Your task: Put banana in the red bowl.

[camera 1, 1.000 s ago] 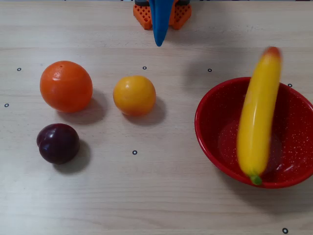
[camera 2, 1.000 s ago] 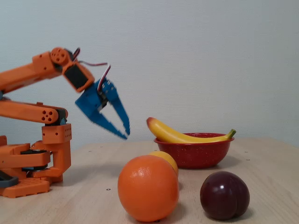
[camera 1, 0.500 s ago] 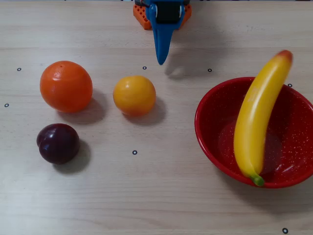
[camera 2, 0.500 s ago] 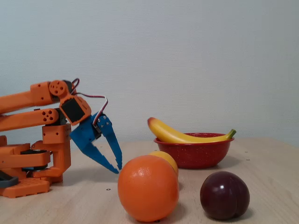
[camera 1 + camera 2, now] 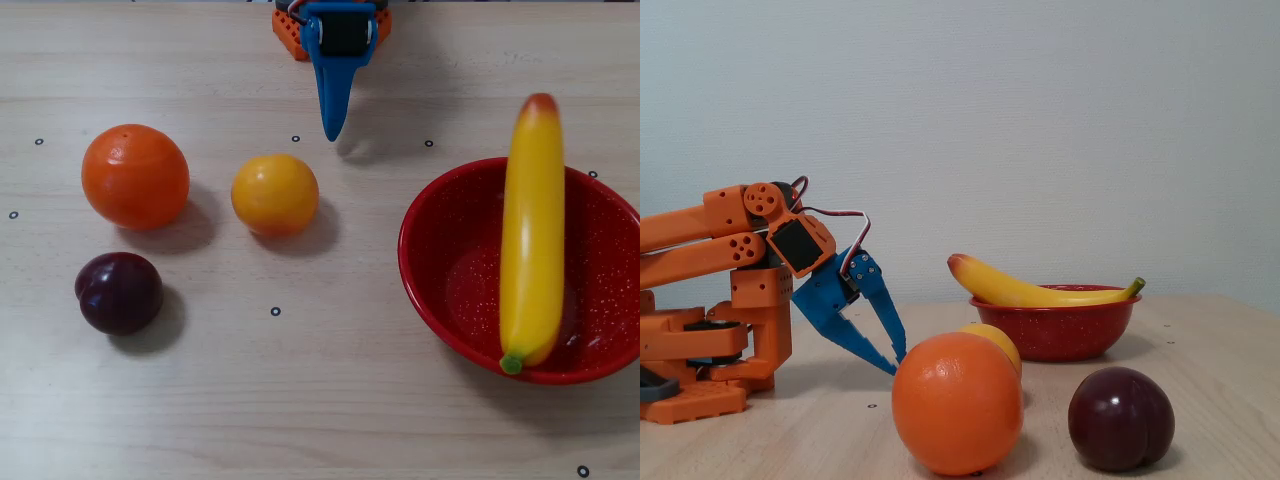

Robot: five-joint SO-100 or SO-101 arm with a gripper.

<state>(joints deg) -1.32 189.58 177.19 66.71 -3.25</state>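
Orange [image 5: 957, 416]: sitting nearest the fixed camera, in front of the fingertips; in the overhead view [image 5: 135, 176] it is lying well left of the fingers.
Plum [image 5: 1121, 418]: resting beside the orange in the fixed view; in the overhead view [image 5: 119, 292] it is lying farthest from the fingers, below the orange.
Yellow-orange ball fruit [image 5: 275, 195]: sitting just below and left of the fingertips in the overhead view; in the fixed view [image 5: 996, 342] it is peeking out from behind the orange.
Gripper [image 5: 896, 364]: blue fingers [image 5: 878, 300] are pointing down toward the table with their tips closed together, holding nothing; in the overhead view [image 5: 332, 133] they are appearing as a single blue wedge.
Banana [image 5: 532, 235]: lying across the red bowl, well right of the fingers in the overhead view, reddish tip overhanging the far rim, green stem resting on the near rim; apart from the fingers in the fixed view [image 5: 1030, 289].
Red bowl [image 5: 432, 262]: standing on the table right of the fingers, carrying the banana; seen side-on in the fixed view [image 5: 1055, 326].
Table [image 5: 330, 400]: pale wood, bearing small ring marks.
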